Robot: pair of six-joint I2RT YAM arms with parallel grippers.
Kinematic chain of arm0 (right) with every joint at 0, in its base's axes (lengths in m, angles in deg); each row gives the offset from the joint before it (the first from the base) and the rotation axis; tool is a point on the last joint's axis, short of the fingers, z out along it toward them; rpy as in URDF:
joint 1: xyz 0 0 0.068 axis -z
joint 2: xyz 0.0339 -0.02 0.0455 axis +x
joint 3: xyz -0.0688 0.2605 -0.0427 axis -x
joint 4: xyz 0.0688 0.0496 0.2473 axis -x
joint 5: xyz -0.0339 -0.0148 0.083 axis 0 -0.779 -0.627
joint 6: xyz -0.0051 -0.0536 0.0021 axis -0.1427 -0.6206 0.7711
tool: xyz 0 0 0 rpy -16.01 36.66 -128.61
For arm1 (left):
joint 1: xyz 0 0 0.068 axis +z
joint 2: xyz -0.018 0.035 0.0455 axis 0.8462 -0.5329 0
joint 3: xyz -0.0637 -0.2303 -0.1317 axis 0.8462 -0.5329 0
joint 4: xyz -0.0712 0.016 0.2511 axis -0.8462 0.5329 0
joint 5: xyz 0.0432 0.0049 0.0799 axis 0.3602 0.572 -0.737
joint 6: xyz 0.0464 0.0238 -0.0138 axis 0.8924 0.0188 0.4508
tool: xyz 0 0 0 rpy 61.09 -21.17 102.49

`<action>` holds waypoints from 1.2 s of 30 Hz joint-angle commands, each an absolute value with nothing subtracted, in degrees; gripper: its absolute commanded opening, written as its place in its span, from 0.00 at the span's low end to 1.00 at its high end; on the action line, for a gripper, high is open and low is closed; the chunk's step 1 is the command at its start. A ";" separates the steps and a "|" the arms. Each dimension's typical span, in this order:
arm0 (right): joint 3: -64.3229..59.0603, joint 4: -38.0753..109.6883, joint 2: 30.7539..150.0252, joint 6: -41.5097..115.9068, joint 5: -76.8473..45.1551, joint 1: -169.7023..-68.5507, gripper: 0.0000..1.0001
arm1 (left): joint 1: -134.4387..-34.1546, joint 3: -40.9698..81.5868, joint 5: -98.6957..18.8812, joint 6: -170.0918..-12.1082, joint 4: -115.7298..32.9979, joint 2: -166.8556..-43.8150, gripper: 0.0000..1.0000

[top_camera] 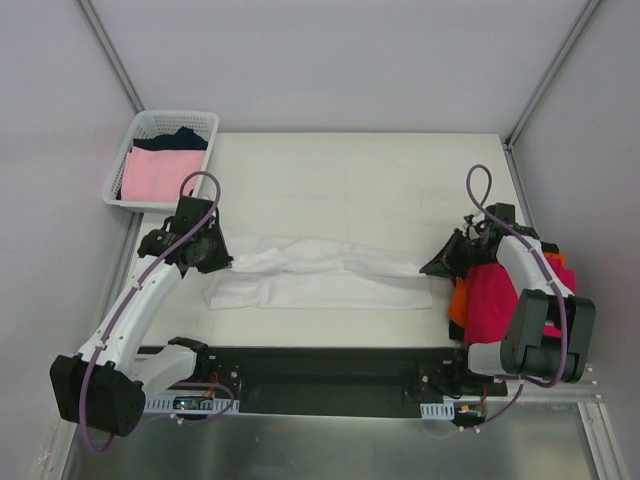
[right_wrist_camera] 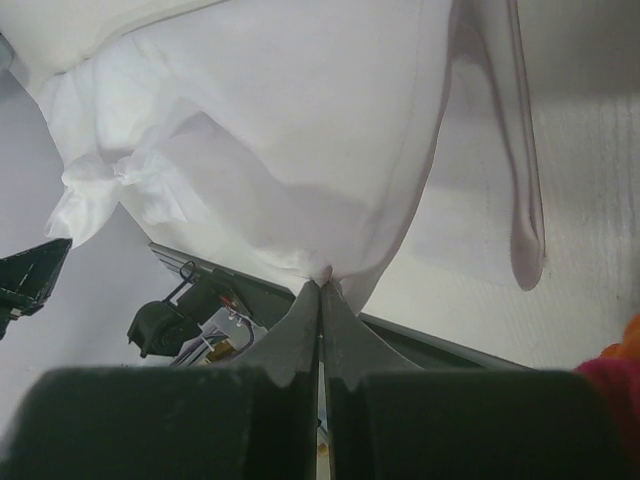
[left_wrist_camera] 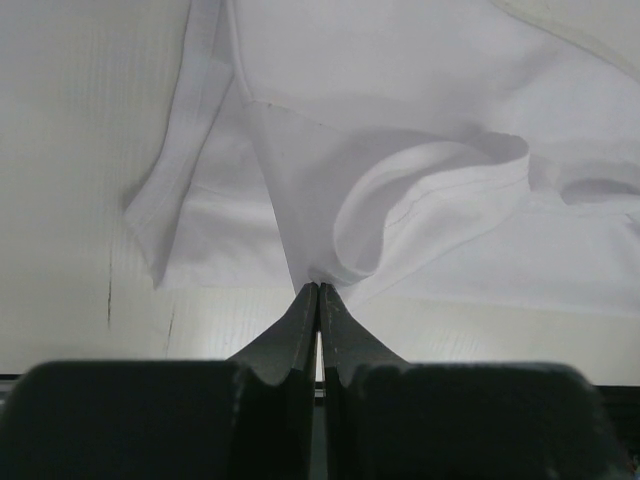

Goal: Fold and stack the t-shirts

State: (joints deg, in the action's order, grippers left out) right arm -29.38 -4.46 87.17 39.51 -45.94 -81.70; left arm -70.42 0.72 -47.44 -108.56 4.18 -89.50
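Left gripper (top_camera: pixel 226 262) and right gripper (top_camera: pixel 430 269): both pinched tight on opposite ends of white t-shirt (top_camera: pixel 320 280), apparently stretching it flat near the table's (top_camera: pixel 350 180) near edge for folding.

I'm running this from a lab-type robot cell, not a home. A white table (top_camera: pixel 360 170) is boxed in by plain pale panels (top_camera: pixel 330 60) with metal corner struts (top_camera: pixel 108 50). The left arm (top_camera: pixel 135 305) and right arm (top_camera: pixel 525 265) are bolted to a black base rail (top_camera: pixel 320 378) over a bare metal sheet (top_camera: pixel 330 450). Purple cables (top_camera: pixel 200 173) loop loose, with exposed circuit boards (top_camera: pixel 190 402) at the bases. A white plastic basket (top_camera: pixel 180 115) and the clothes are the only household items.
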 commanded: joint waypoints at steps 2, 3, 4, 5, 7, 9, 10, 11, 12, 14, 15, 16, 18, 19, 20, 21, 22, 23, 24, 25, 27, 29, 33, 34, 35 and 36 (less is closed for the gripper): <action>-29.92 -6.66 84.54 37.42 -45.91 -80.51 0.01 | -69.75 -0.18 -48.96 -109.49 6.18 -87.06 0.00; -29.93 -6.93 84.46 37.33 -46.00 -80.33 0.01 | -69.75 -0.35 -48.96 -109.58 6.26 -86.80 0.00; -29.93 -7.02 84.37 37.15 -46.00 -80.24 0.01 | -69.75 -0.44 -49.05 -109.67 6.44 -86.71 0.00; -29.93 -7.10 84.37 37.06 -46.00 -80.16 0.01 | -69.75 -0.62 -48.96 -109.75 6.61 -86.62 0.00; -30.10 -7.54 83.84 36.80 -46.00 -79.81 0.01 | -69.75 -0.88 -49.05 -109.93 6.70 -86.09 0.00; -30.45 -7.80 83.49 36.54 -45.91 -79.54 0.01 | -69.75 -1.32 -49.05 -110.11 6.97 -85.57 0.00; -30.63 -7.81 83.31 36.36 -46.00 -79.45 0.01 | -69.75 -1.50 -48.96 -110.28 7.06 -85.30 0.00; -30.98 -7.89 83.23 36.19 -46.00 -79.37 0.01 | -69.75 -1.85 -48.87 -110.37 7.14 -85.21 0.00; -31.15 -7.98 83.14 36.10 -46.00 -79.28 0.01 | -69.75 -1.94 -48.87 -110.54 7.23 -84.78 0.00; -31.51 -8.16 82.79 35.92 -45.82 -79.10 0.01 | -69.75 -2.55 -48.87 -110.72 7.41 -84.34 0.00; -31.86 -8.25 82.61 35.66 -45.91 -79.10 0.01 | -69.75 -2.73 -48.87 -110.98 7.49 -83.81 0.00; -32.12 -8.25 82.52 35.57 -45.82 -79.01 0.01 | -69.75 -2.82 -48.87 -111.16 7.41 -83.55 0.00; -32.82 -8.42 82.43 35.22 -45.65 -79.01 0.01 | -69.75 -3.08 -48.70 -111.42 7.67 -83.02 0.00; -33.09 -8.42 82.43 35.04 -45.65 -79.01 0.01 | -69.75 -3.17 -48.70 -111.95 7.76 -83.02 0.00; -33.35 -8.42 82.26 34.87 -45.65 -79.01 0.01 | -69.75 -3.52 -48.61 -112.13 7.85 -82.75 0.00; -33.70 -8.34 82.17 34.95 -45.56 -79.01 0.01 | -69.75 -3.78 -48.43 -112.65 8.02 -82.75 0.00; -34.14 -8.33 82.08 34.87 -45.47 -78.93 0.01 | -69.75 -3.87 -48.35 -112.92 8.11 -82.66 0.02; -34.32 -8.33 82.08 34.61 -45.47 -78.93 0.02 | -69.75 -4.05 -48.26 -113.18 8.11 -82.66 0.12; -34.58 -8.42 82.00 34.60 -45.56 -78.93 0.11 | -69.75 -4.05 -48.26 -113.70 8.55 -82.75 0.39; -35.02 -8.34 81.91 34.52 -45.38 -78.93 0.21 | -69.75 -4.05 -48.26 -113.97 8.72 -82.75 0.54; -35.37 -8.42 81.99 34.34 -45.12 -78.93 0.41 | -69.75 -4.31 -48.43 -114.67 9.16 -83.19 0.89; -35.72 -8.42 82.17 34.16 -44.77 -78.93 0.43 | -69.75 -4.31 -48.43 -114.94 9.34 -83.80 0.99; -35.82 -8.33 82.61 34.08 -44.50 -78.93 0.43 | -69.75 -4.40 -48.43 -115.38 9.52 -84.68 0.99; -35.64 -8.33 82.61 34.16 -44.42 -78.93 0.43 | -69.75 -4.23 -48.52 -115.38 9.43 -84.86 1.00; -35.12 -7.99 82.78 34.34 -44.33 -78.84 0.43 | -69.75 -3.96 -48.61 -115.38 9.52 -85.03 0.99; -34.50 -7.81 83.05 34.86 -44.42 -78.84 0.42 | -69.75 -3.79 -48.69 -115.38 9.43 -85.38 0.99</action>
State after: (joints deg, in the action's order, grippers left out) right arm -35.11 -5.99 83.35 34.33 -45.88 -79.54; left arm -70.42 -4.03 -47.39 -114.24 8.16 -84.67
